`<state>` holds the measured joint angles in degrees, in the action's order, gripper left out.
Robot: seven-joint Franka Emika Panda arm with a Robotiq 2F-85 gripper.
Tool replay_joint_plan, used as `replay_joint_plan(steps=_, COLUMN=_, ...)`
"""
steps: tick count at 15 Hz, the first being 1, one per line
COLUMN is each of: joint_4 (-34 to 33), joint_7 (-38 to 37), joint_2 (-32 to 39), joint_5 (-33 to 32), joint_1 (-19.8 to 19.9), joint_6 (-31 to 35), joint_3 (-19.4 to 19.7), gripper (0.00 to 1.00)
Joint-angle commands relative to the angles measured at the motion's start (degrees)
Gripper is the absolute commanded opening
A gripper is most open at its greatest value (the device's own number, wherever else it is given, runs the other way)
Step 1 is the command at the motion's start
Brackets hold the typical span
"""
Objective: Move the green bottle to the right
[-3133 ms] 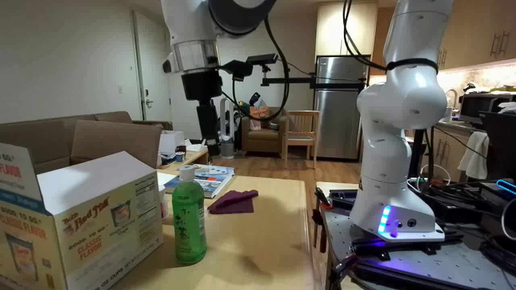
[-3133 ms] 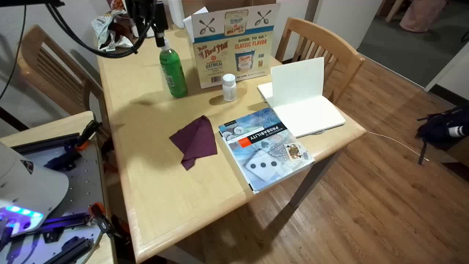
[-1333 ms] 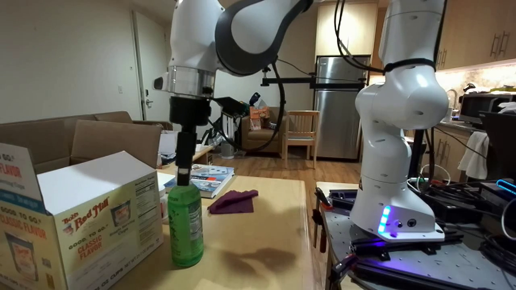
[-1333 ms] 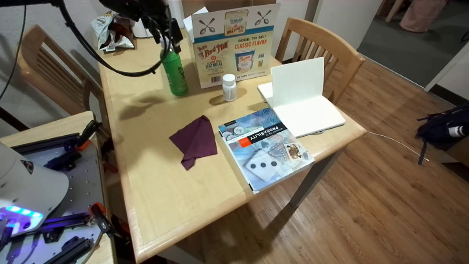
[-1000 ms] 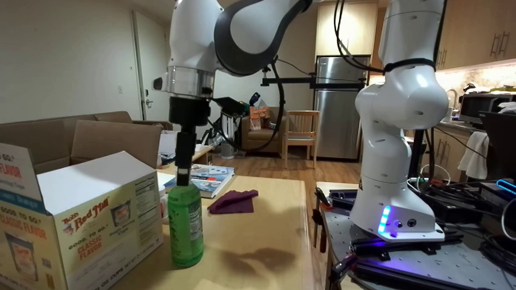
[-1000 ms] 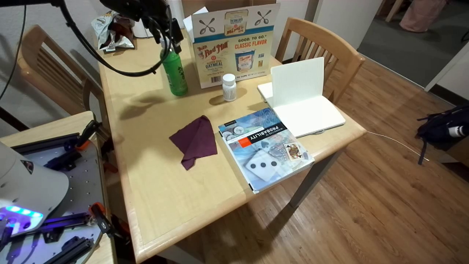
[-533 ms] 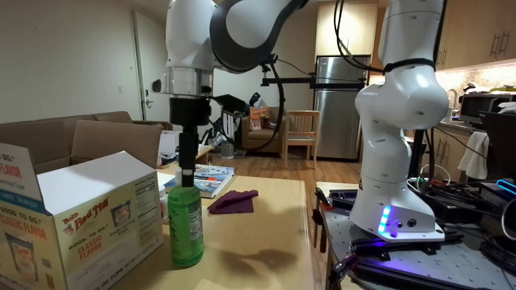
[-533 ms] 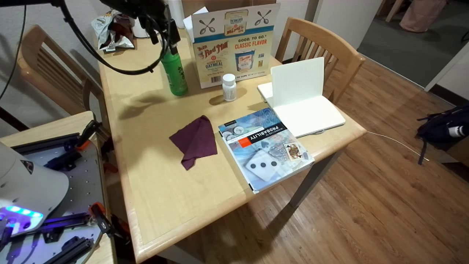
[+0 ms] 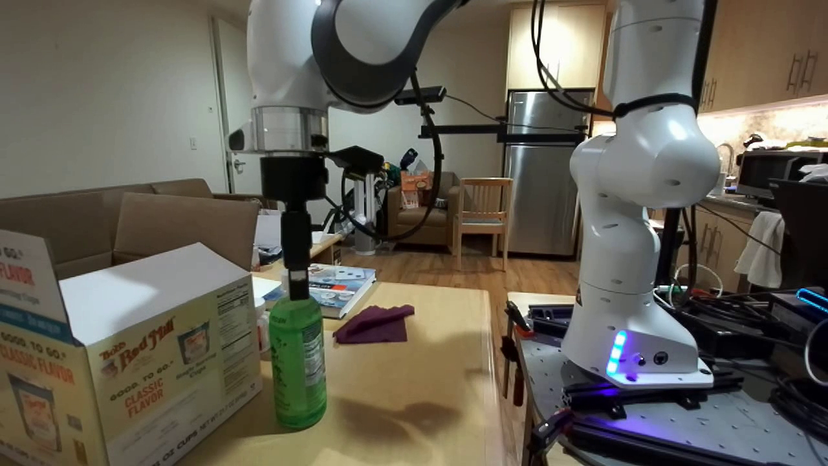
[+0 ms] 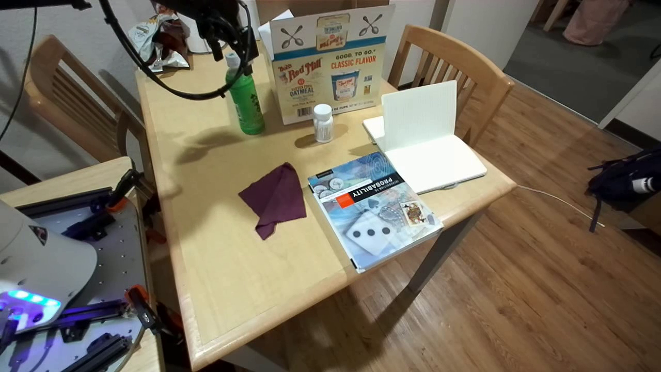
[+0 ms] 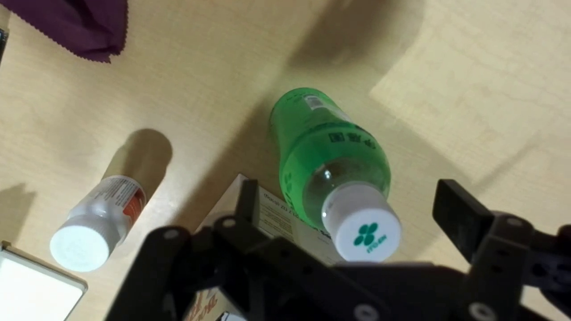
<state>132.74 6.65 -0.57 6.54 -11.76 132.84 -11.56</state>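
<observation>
My hand (image 11: 352, 209) is spread wide, holding nothing, I guess so the cap (image 11: 366, 225) fits between my fingers (image 11: 461, 218). The table (image 10: 232, 274), not me, holds the green bottle (image 11: 328, 151) up.

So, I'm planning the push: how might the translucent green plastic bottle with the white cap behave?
The translucent green plastic bottle would probably tip if pushed high, since it stands tall and narrow. Knocked over, it would likely roll, being round. Glints on its surface suggest it is smooth and might slip.
</observation>
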Motion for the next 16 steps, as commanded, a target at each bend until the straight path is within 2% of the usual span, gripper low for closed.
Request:
replay_joint_plan(steps=1, joint_4=-0.2, joint_7=3.8, joint_2=1.7, joint_5=3.4, joint_1=0.3, joint_6=0.7, joint_3=0.3, gripper=1.00)
replay_joint_plan(steps=4, joint_4=-1.0, joint_7=4.4, joint_2=2.5, joint_5=3.1, joint_1=0.4, joint_6=-0.8, joint_3=0.3, gripper=1.00)
replay_joint_plan(steps=9, joint_4=-4.8, joint_7=9.5, joint_2=3.7, joint_5=1.3, joint_1=0.2, joint_6=-2.5, joint_3=0.1, gripper=1.00)
replay_joint_plan(steps=12, joint_4=-6.6, joint_7=11.7, joint_2=4.3, joint_5=3.1, joint_1=0.3, joint_6=-2.8, joint_3=-0.1, gripper=1.00)
replay_joint_plan(steps=13, joint_4=-6.7, joint_7=11.1, joint_2=4.4, joint_5=2.8, joint_1=0.4, joint_6=-2.8, joint_3=0.0, gripper=0.75)
replay_joint_plan(steps=14, joint_4=-6.7, joint_7=10.6, joint_2=4.4, joint_5=2.9, joint_1=0.5, joint_6=-3.2, joint_3=0.1, gripper=0.74)
replay_joint_plan(steps=16, joint_4=-6.5, joint_7=9.4, joint_2=4.3, joint_5=2.4, joint_1=0.6, joint_6=-4.2, joint_3=0.2, gripper=0.60)
